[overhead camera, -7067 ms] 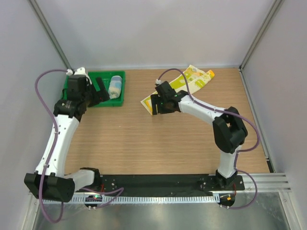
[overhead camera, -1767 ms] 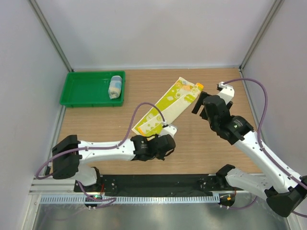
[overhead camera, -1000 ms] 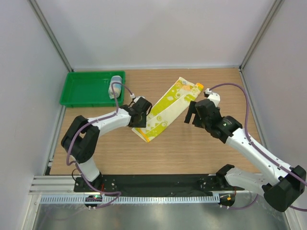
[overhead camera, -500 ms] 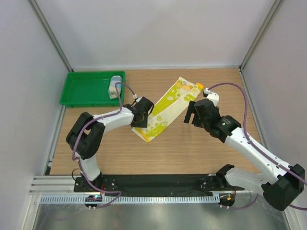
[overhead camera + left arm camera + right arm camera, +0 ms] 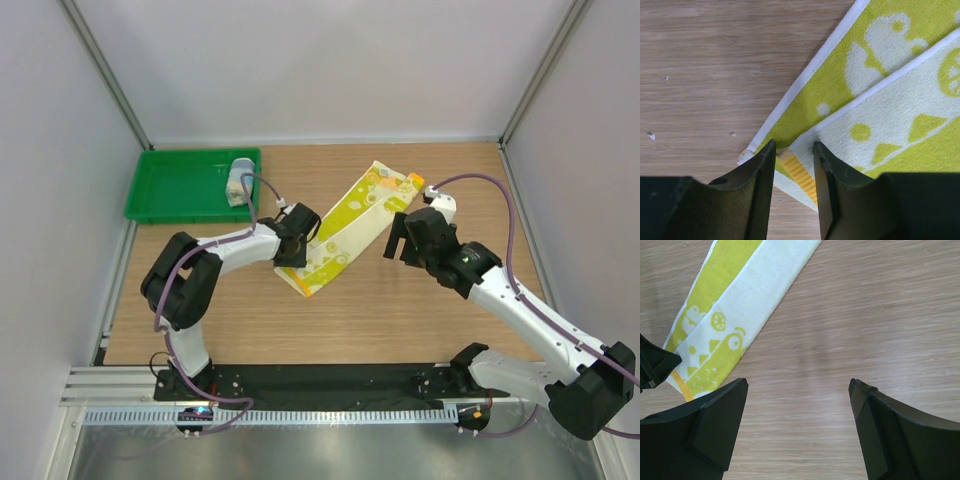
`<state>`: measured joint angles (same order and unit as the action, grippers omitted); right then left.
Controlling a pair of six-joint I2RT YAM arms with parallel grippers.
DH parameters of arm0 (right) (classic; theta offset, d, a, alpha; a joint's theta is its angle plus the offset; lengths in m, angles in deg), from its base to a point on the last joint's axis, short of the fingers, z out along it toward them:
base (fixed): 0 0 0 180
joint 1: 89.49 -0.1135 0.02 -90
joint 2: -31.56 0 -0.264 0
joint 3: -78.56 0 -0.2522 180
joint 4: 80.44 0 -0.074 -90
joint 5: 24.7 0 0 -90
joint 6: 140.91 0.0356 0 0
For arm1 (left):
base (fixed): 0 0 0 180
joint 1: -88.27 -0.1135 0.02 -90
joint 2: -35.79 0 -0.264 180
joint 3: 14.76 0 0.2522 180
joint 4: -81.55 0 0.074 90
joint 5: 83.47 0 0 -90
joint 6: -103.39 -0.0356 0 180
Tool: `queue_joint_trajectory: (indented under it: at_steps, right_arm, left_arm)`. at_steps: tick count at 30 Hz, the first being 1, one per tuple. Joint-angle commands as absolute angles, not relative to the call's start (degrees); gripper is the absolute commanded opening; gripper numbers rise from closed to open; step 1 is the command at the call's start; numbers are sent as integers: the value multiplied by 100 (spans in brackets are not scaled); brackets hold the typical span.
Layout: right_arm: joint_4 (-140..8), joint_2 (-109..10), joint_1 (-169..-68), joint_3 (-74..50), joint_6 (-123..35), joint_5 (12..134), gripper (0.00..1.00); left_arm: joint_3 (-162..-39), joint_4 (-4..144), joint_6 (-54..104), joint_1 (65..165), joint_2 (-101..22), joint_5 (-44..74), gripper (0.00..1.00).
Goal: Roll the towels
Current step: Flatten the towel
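Barely moving: left pincer [image 5: 793,150] narrowly apart astride towel [image 5: 880,90] corner (right pincer [image 5: 797,390] gaping).

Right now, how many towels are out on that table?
2. The long yellow-green towel lies flat in the middle; the rolled light blue towel sits in the green tray, back left. None seems hidden.

Both arms are the same build: the left arm [image 5: 225,250] and right arm [image 5: 520,305] have glossy white link shells with chunky black joint housings. A thin mauve cable [image 5: 480,177] loops loosely off each one. The left gripper [image 5: 794,150] and right gripper [image 5: 797,385] have plain matte-black wedge fingers, and both bases bolt onto one black plate [image 5: 330,380].
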<state>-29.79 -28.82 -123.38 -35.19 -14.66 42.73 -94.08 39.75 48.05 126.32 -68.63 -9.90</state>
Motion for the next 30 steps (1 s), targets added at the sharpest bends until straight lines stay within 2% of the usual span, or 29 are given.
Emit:
queue_joint_trajectory:
  at_steps: [1,7,10,30]
  right_arm:
    - [-3091,-2776,-12316,-3504,-1541,4166,90]
    - [-3126,-2846,-12316,-3504,-1523,4174,90]
    - [-3125,-2873,-12324,-3521,-1505,4174,90]
    - [-3170,-3014,-12324,-3512,-1470,4192,89]
  left_arm:
    - [-9487,4010,4872,12572,-6915,-991,35]
    - [-9452,3966,4864,12572,-6827,-1122,21]
    - [-9479,3887,4837,12572,-6809,-1237,17]
    - [-9707,3290,4802,12615,-6466,-2089,18]
